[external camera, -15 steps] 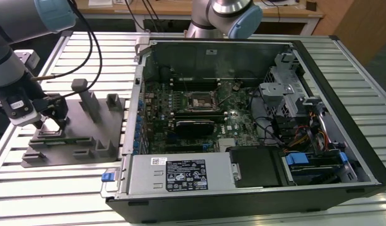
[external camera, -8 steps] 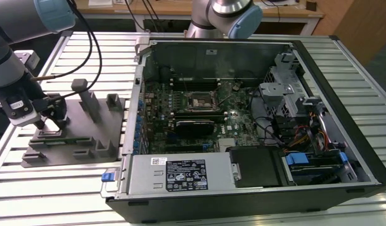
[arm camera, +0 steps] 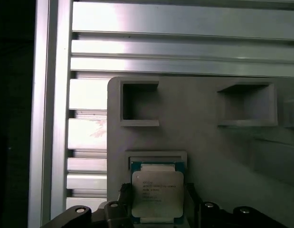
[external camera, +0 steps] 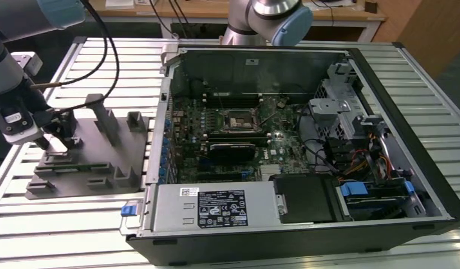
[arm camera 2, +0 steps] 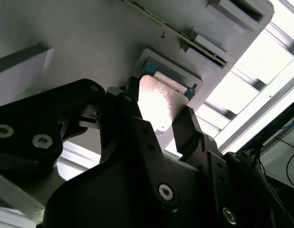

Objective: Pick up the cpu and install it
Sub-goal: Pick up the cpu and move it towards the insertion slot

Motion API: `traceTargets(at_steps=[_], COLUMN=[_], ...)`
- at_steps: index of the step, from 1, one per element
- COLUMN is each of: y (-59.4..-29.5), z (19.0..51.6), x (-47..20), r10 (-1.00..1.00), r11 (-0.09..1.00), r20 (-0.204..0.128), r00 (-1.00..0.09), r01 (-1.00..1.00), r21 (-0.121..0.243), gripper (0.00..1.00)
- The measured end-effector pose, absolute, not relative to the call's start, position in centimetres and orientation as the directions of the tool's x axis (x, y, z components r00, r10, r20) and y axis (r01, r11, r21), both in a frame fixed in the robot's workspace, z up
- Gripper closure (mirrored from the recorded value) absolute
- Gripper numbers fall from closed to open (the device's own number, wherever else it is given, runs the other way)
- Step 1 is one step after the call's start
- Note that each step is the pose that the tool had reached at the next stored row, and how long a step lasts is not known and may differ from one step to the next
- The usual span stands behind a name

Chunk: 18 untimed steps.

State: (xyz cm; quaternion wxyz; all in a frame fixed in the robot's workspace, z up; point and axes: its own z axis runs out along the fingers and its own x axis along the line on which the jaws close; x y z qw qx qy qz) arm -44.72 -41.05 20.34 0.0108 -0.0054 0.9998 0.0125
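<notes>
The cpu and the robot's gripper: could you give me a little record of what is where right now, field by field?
cpu: pale square chip, lying in a recess of the grey fixture block
gripper: down at the cpu; whether it grips it is unclear
fixture block place: on the slatted table, to the exterior view's left of the computer case
computer case: lying open, motherboard exposed
socket: black-framed square on the motherboard, far from the gripper
task status: cpu not yet in the socket

Grey arm [external camera: 5, 67] with pale blue joint caps [external camera: 61, 11]; black gripper [arm camera 2: 158, 111] (silver screws [arm camera 2: 165, 192] behind the jaws), black cable [external camera: 109, 50] trailing.
</notes>
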Motion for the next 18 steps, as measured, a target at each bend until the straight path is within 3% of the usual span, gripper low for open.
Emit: traceTargets(at_steps=[18], y=[-41.0], z=[25.9], x=[-44.7], r10=[-0.011], r11=[1.0], r20=[-0.022], r00=[-1.0], r01=[-0.011], r21=[0.025], gripper=[0.47])
